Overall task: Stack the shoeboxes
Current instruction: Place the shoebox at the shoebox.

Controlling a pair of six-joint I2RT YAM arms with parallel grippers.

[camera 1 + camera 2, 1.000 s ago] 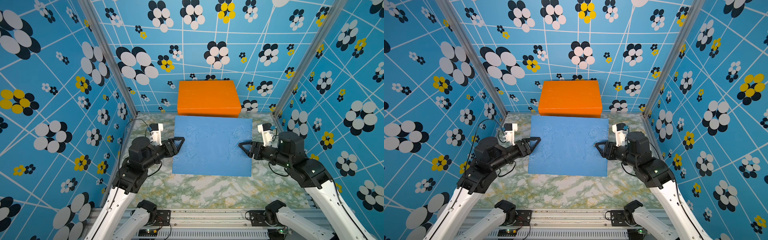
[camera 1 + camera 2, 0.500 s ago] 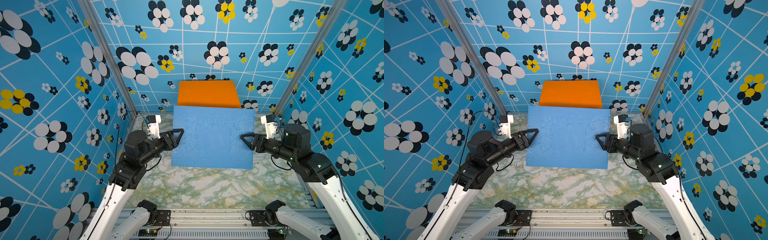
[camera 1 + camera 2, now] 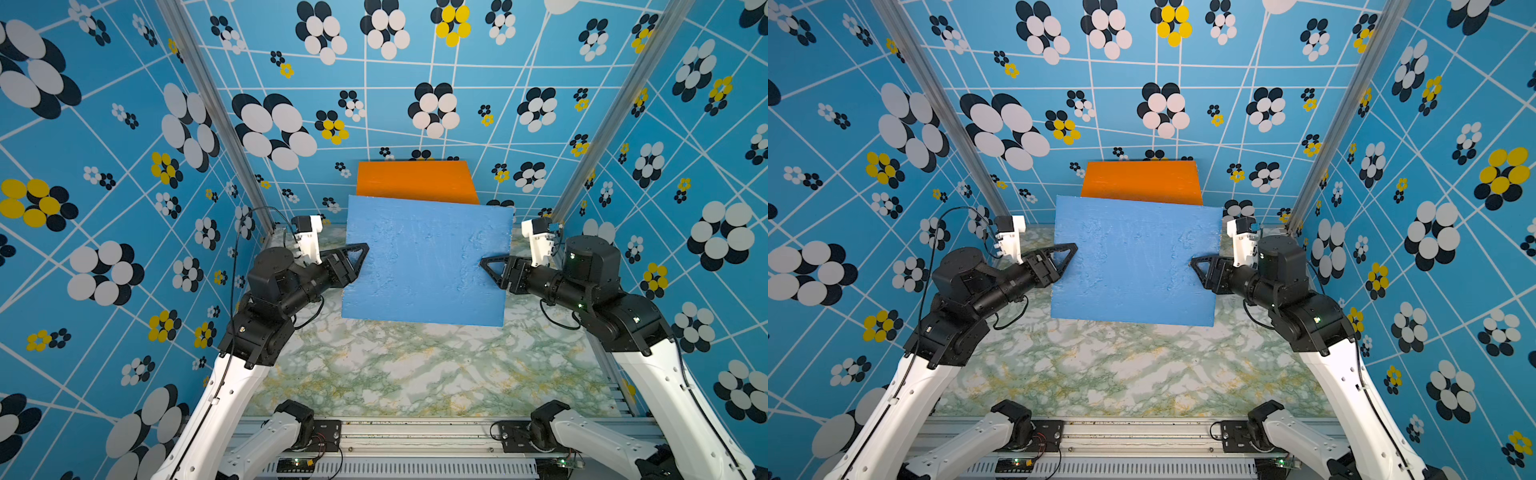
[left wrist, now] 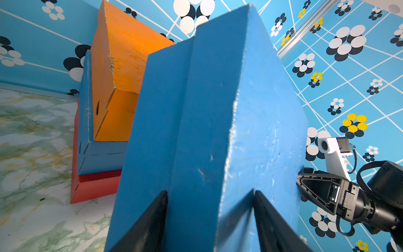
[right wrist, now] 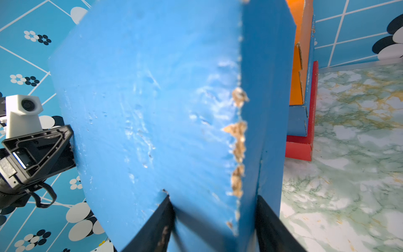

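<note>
- Left gripper (image 3: 362, 250) is clamped tight on the left short end of a blue box (image 3: 424, 262). In the left wrist view that end sits wedged between its two black fingers (image 4: 150, 222).
- Right gripper (image 3: 485, 262) grips the opposite short end the same way, with the edge of the box caught between its fingers (image 5: 157, 222). The paint along that edge is chipped down to bare cardboard.
- Held between the two arms, the blue box is up off the table (image 3: 395, 374), lid upward and turned slightly askew.
- Behind it, against the back wall (image 3: 374, 116), stands a pile of three boxes — an orange box (image 3: 415, 180) on top, a second blue box (image 4: 102, 157) beneath it, and a red box (image 4: 93, 187) at the bottom on the table.
- In both top views the far edge of the held box covers the near edge of the orange box, and only the orange one of the pile shows.
</note>
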